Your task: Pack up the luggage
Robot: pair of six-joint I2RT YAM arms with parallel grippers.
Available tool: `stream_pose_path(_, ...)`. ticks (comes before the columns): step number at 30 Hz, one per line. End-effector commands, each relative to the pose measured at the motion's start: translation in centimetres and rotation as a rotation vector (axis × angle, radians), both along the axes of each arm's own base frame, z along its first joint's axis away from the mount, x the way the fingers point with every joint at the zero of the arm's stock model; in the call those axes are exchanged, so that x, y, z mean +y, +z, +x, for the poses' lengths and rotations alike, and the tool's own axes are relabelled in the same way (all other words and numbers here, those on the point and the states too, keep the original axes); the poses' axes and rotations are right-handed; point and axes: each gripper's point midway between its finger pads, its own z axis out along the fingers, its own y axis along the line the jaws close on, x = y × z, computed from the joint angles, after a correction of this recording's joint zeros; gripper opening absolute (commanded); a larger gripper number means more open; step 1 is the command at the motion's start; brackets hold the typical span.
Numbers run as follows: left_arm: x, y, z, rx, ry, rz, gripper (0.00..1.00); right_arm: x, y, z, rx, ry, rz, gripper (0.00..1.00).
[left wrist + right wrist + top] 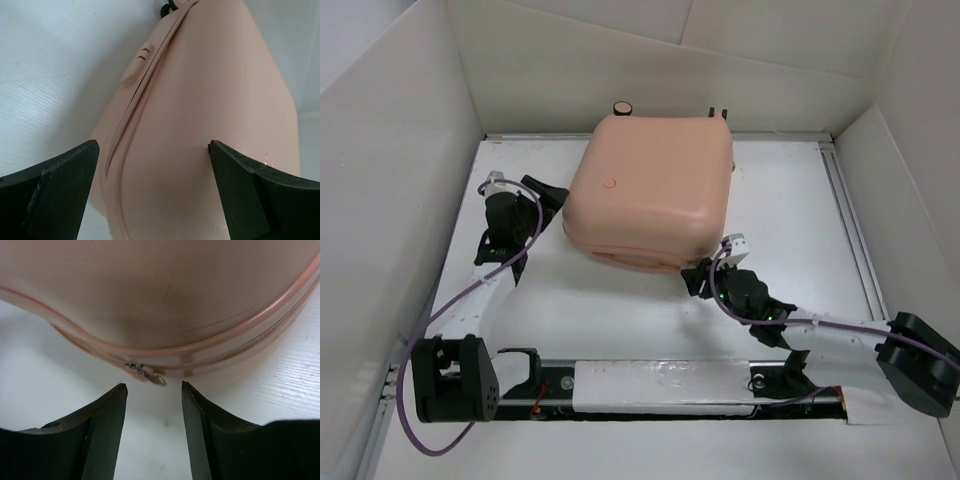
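The peach-pink luggage (650, 190) lies flat and closed at the back middle of the white table, wheels at its far edge. My left gripper (548, 195) is open at its left side, the shell (200, 125) filling the space between the fingers. My right gripper (700, 278) is open at the luggage's near right corner. In the right wrist view the zipper seam (225, 352) runs along the shell, and a small metal zipper pull (150, 376) hangs just beyond the gap between my fingertips (154, 390), not touching them.
White cardboard walls (400, 170) enclose the table on the left, back and right. A metal rail (845, 215) runs along the table's right side. The arm bases and a white padded bar (670, 385) sit at the near edge.
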Motion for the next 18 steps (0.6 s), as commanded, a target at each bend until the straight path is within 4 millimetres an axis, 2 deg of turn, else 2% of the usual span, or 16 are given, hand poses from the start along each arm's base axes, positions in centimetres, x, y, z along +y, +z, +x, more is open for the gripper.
stream_pose_path(1, -1.7, 2.3, 1.1, -0.069, -0.076, -0.050, 0.89, 0.7, 4.4, 2.1, -0.121, -0.094, 0.151, 0.53)
stream_pose_path(3, -1.9, 1.2, 1.4, -0.046, -0.081, -0.063, 0.88, 0.8, 4.6, 2.3, -0.135, -0.123, 0.191, 0.53)
stream_pose_path(4, -2.0, 1.1, 1.5, -0.042, -0.086, -0.074, 0.83, 0.7, 4.5, 2.3, -0.135, -0.146, 0.210, 0.51)
stream_pose_path(5, -2.1, 1.0, 1.8, -0.045, -0.084, -0.082, 0.79, 0.7, 5.2, 2.5, -0.158, -0.155, 0.244, 0.50)
stream_pose_path(8, -2.6, 1.1, 1.9, -0.082, -0.110, -0.104, 0.77, 1.9, 5.0, 2.6, -0.160, -0.148, 0.270, 0.47)
stream_pose_path(9, -2.8, 1.2, 2.1, -0.089, -0.118, -0.115, 0.75, 2.2, 4.4, 2.8, -0.158, -0.148, 0.266, 0.45)
stream_pose_path(10, -3.3, 1.1, 1.8, -0.095, -0.151, -0.125, 0.73, 2.7, 4.7, 2.9, -0.164, -0.149, 0.277, 0.41)
stream_pose_path(11, -3.6, 1.5, 2.0, -0.115, -0.164, -0.136, 0.71, 2.7, 4.4, 2.8, -0.165, -0.172, 0.273, 0.36)
stream_pose_path(12, -4.2, 1.0, 1.8, -0.106, -0.186, -0.141, 0.69, 2.9, 4.5, 3.0, -0.173, -0.195, 0.282, 0.24)
stream_pose_path(16, -6.5, 1.2, 0.7, -0.124, -0.262, -0.149, 0.59, 3.1, 4.4, 2.2, -0.179, -0.256, 0.278, 0.02)
stream_pose_path(17, -6.5, 1.3, 0.6, -0.136, -0.263, -0.148, 0.52, 3.3, 4.4, 2.0, -0.183, -0.262, 0.260, 0.00)
stream_pose_path(18, -7.3, 0.9, 0.0, -0.136, -0.287, -0.164, 0.49, 3.5, 4.7, 1.4, -0.183, -0.273, 0.254, 0.00)
